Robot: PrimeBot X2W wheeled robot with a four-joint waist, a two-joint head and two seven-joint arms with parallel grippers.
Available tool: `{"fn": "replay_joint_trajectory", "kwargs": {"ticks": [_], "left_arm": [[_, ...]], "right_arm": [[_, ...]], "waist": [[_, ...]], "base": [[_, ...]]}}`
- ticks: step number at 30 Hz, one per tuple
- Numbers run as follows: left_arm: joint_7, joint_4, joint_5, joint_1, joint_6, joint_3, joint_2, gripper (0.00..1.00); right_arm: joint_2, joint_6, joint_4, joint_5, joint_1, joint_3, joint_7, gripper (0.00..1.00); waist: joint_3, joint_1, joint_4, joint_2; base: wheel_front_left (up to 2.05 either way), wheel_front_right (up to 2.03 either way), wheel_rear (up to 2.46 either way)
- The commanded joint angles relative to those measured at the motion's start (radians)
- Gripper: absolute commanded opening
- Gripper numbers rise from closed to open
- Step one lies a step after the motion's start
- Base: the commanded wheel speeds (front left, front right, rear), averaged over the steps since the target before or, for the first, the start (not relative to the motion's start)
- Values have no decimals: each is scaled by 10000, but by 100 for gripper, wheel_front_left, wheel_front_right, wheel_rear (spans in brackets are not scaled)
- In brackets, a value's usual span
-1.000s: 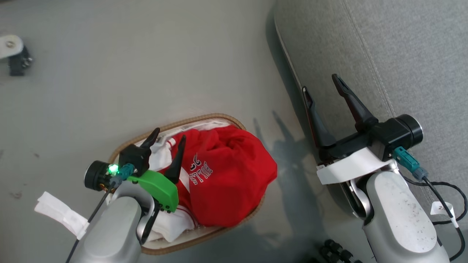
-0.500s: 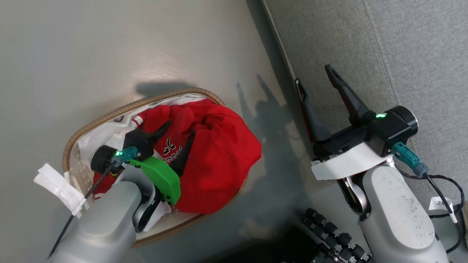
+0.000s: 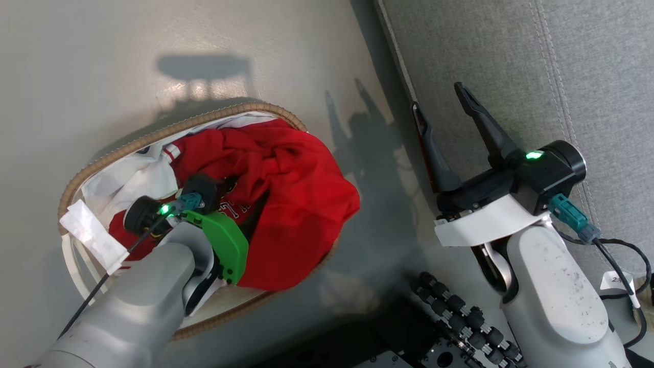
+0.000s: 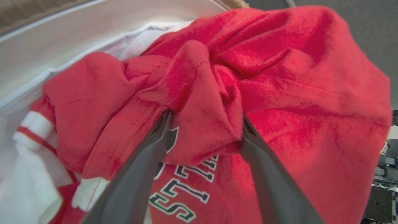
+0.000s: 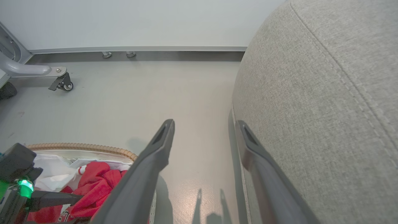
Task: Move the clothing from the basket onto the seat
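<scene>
Clothing (image 3: pixel 291 204): bright red fabric heaped in the basket (image 3: pixel 153 134), right under and around the left claw (image 4: pixel 206 119).
Left claw: spread wide, fingers sunk into the heap with a raised red fold filling the gap between them; not pinched shut.
Lettering: white block letters with dark outlines on the red shirt, just below the fold between the left claw's fingers; partly covered, so no whole word reads.
Trim: white and red striped cuff to the left of the left claw's fingers in its wrist view.
Right claw (image 3: pixel 437 97): spread wide and empty, held over the front edge of the seat (image 3: pixel 516 56), well apart from the heap.
Labels: small white tag (image 3: pixel 615 292) on the cable behind the right claw, writing too small to read.
Basket edge: brown woven rim; red fabric bulges over it on the side toward the right claw.
Seat edge: rounded, with a stitched seam running past the right claw's fingers.
Open room: bare grey floor (image 5: pixel 140 93) between basket and seat, and ahead of the right claw as far as the wall.
</scene>
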Motion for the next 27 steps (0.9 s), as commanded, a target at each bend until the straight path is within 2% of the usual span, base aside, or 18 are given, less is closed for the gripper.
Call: {"fn": "replay_joint_trajectory", "kwargs": {"ticks": [1,6,7,8,9,15,20,24,27], "left_arm": [[87,192,-111,-113,-35,-166,18,100],[352,737,-364,-246,-35,-581,-90,100],[385,766,-438,-215,-35,-626,-118,82],[415,781,-496,-180,-35,-670,-126,20],[400,787,-540,-157,-35,-691,-123,0],[158,874,-1039,194,-36,-765,-179,0],[-47,788,-1514,643,-36,-743,-299,0],[-82,608,-1490,1045,-36,-688,-376,0],[-84,254,-1284,1457,-36,-185,-405,0]], "right_arm": [[-9,-6,-47,-78,-139,-11,-48,100],[-9,-6,-60,-146,-129,-56,-48,100],[-11,-6,-47,-154,-134,-65,-48,100],[-9,-6,-14,-165,-149,-66,-48,100],[-11,-6,12,-165,-160,-62,-48,100],[-13,-6,158,-73,-236,-40,-48,100],[-15,-6,351,-123,-87,-106,-50,100],[-16,-6,575,-262,118,-209,-48,100],[-23,-6,761,-408,262,-340,-48,100]], "waist": [[93,-1,2,-1],[149,-1,54,-1],[144,-1,72,-1],[121,-1,95,-1],[88,-1,109,-1],[-423,-1,210,-1],[-1318,-1,407,-1],[-2109,-1,706,-1],[-2777,-1,1009,-1]], "base": [[0,0,0],[0,0,0],[0,0,0],[0,0,0],[0,0,0],[0,0,0],[0,0,0],[0,0,0],[0,0,0]]}}
